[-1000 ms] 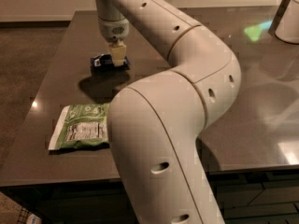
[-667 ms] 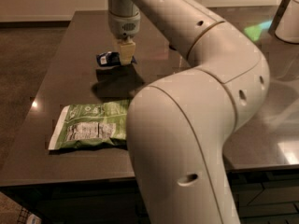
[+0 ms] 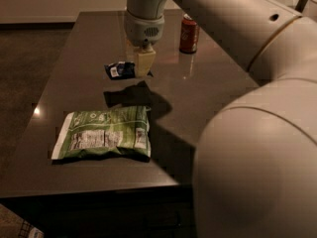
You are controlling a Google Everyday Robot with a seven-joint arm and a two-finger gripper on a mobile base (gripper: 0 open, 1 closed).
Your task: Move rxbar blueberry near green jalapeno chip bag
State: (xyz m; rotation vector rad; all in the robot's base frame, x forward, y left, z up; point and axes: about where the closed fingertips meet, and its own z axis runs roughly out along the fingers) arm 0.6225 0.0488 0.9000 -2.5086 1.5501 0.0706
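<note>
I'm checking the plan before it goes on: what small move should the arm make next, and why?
Probably carry the rxbar blueberry down toward the green jalapeno chip bag. The gripper seems to hold the bar by one end above the table, with its shadow lying apart below it. Bare table separates bar and bag.

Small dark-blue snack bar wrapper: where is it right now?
Camera view, upper left of centre: the small dark-blue snack bar wrapper is held in the gripper's fingers, beyond the large crinkled green-and-white chip bag and left of the red-brown soda can.
</note>
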